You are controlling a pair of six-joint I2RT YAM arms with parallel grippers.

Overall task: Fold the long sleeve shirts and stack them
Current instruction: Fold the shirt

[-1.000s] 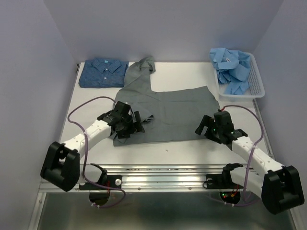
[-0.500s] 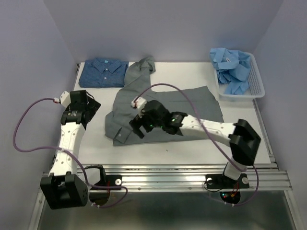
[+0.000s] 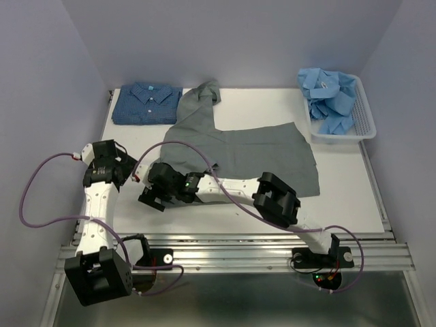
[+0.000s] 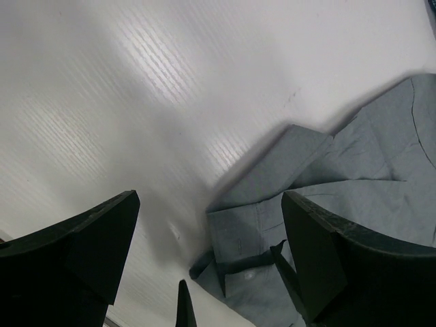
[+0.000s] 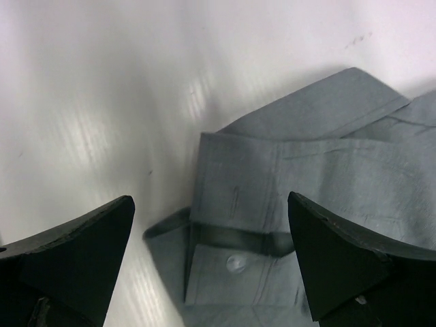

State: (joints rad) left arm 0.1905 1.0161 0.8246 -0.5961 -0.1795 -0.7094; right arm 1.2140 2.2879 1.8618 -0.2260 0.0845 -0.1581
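Since both grippers stand with fingers wide apart and hold nothing, I read this as the approach to a pinch on the grey shirt's near left corner. My right gripper (image 3: 148, 199) reaches across the front of the tabletop (image 3: 354, 204) and hangs over what looks like a buttoned cuff (image 5: 231, 231), doubled on itself with bare tabletop on one side. My left gripper (image 3: 127, 168) hovers just beside that corner, mostly over bare tabletop. To do it well I would lower the right gripper straight onto the cuff, take the whole doubled edge, and hold the left clear, since the two are near enough to knock. The grey shirt (image 3: 259, 153) lies spread across the middle, not yet folded, my right arm lying over its near edge. One sleeve (image 3: 199, 102) trails to the far edge, close beside the folded blue shirt (image 3: 146, 103); a careless drag could disturb it. Light blue shirts (image 3: 330, 95) wait in the basket (image 3: 371, 129), far right
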